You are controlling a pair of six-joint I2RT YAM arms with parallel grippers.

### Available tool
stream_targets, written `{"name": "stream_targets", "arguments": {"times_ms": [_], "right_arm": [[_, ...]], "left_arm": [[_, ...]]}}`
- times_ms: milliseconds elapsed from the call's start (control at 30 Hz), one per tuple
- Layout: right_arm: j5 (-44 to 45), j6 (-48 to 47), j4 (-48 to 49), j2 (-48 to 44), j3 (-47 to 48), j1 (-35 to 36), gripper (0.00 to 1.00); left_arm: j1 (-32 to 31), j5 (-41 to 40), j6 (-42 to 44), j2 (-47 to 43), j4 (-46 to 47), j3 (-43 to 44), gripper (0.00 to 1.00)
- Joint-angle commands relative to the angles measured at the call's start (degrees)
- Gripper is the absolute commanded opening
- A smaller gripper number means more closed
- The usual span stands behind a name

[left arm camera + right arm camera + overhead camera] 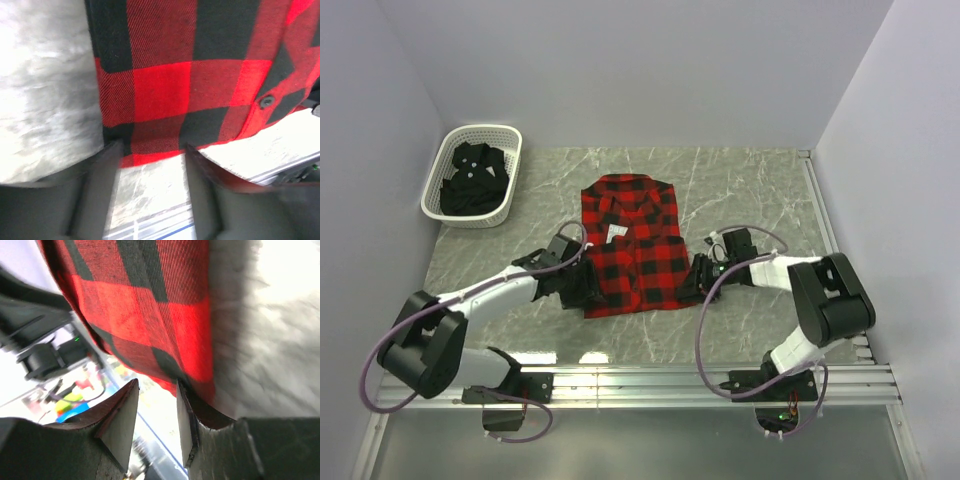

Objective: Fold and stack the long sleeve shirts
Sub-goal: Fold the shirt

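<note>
The red-and-black flannel shirt [631, 246] lies folded into a rectangle mid-table, collar toward the back. My left gripper [588, 286] sits at its lower left corner. In the left wrist view that gripper [152, 150] is open, the shirt's hem [165, 95] lies right at the fingertips, and bare table shows between the fingers [102, 190]. My right gripper [699, 279] is at the shirt's lower right edge. In the right wrist view it [156, 386] is open too, the flannel's corner [145, 305] just beyond the tip of one finger [189, 425]. The black shirt [472, 178] lies crumpled in the basket.
The white lattice basket [506, 140] stands at the back left near the wall. Grey walls close in the left, back and right sides. A metal rail [720, 378] runs along the near edge over the arm bases.
</note>
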Motion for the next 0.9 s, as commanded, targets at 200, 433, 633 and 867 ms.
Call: {"name": "stream_targets", "arguments": {"times_ms": [200,433,633,867], "right_arm": [[17.30,-1.22,-8.42,-17.24,2.90,1.58,0.49],[28.64,3.08,-10.78,-23.14,2.63,9.75,0.56],[31.29,4.05,-12.11,-19.54,4.65,13.88,0.53],[31.11,4.84,-9.03,-10.75,6.49,14.33,0.50]], "left_arm": [[1.03,-14.78,8.65,-1.71,-2.30,16.76,0.89],[1.91,-22.50,15.95,13.49,0.96,33.56,0.90],[2.53,-25.69,20.52,28.26,4.38,44.46,0.88],[4.20,-24.37,21.67,42.41,3.16,53.87,0.87]]}}
